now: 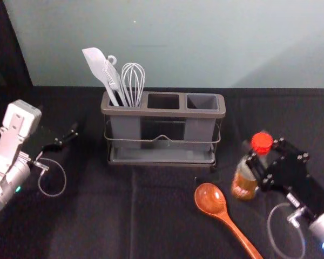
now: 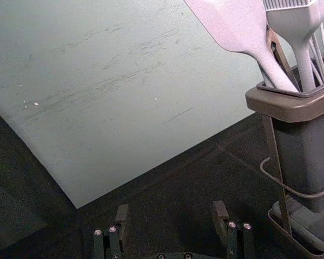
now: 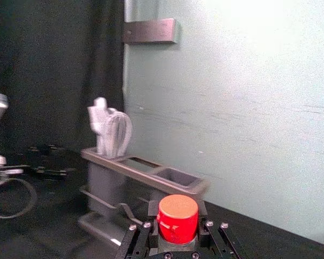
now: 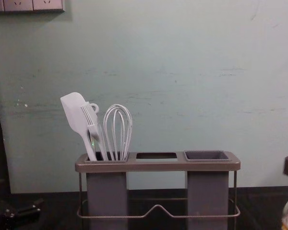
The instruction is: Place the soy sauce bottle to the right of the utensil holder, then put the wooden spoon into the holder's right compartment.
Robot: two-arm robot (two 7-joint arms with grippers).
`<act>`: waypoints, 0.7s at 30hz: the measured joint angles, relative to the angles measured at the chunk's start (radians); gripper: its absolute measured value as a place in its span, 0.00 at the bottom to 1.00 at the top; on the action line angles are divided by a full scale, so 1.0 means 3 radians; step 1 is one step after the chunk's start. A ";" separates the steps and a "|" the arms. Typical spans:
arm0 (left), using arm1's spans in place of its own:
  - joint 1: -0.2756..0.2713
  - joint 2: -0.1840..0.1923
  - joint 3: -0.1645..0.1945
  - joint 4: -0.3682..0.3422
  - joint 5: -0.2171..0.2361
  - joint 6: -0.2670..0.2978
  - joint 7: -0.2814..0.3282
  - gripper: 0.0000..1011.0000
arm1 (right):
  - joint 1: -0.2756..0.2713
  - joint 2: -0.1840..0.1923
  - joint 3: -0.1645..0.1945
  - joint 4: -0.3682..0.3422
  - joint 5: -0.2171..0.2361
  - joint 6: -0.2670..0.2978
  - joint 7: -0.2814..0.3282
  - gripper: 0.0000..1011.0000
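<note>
If the right claw [image 1: 263, 155] opens before the soy sauce bottle [image 1: 244, 181] has its base flat on the black-covered counter [image 1: 97, 221], the bottle could topple; swinging low leftward, it could knock the nearby wooden spoon [image 1: 210, 199]. The bottle sits within the right claw, pinched at the neck below its red cap, forward and right of the utensil holder [image 1: 163, 113]. The left claw [image 2: 171, 213] idles, spread and empty, left of the holder.
</note>
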 joint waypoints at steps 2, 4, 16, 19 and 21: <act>0.0000 0.0000 0.0000 0.0000 0.0000 0.0000 0.0000 0.99 | 0.0087 -0.0002 0.0044 0.0071 0.0015 0.0047 0.0005 0.38; 0.0000 0.0000 0.0000 0.0000 0.0000 0.0000 0.0000 0.99 | 0.0154 -0.0008 0.0066 0.0123 0.0027 0.0081 0.0014 0.38; 0.0000 0.0000 0.0000 0.0000 0.0000 0.0000 0.0000 0.99 | 0.0927 -0.0174 0.0031 0.0776 0.0076 0.0315 0.0204 0.38; 0.0000 0.0000 0.0000 0.0000 0.0000 0.0000 0.0000 0.99 | 0.1125 -0.0260 0.0008 0.0979 0.0119 0.0321 0.0263 0.38; 0.0000 0.0000 0.0000 0.0000 0.0000 0.0000 0.0000 0.99 | 0.1231 -0.0319 -0.0012 0.1100 0.0146 0.0318 0.0291 0.38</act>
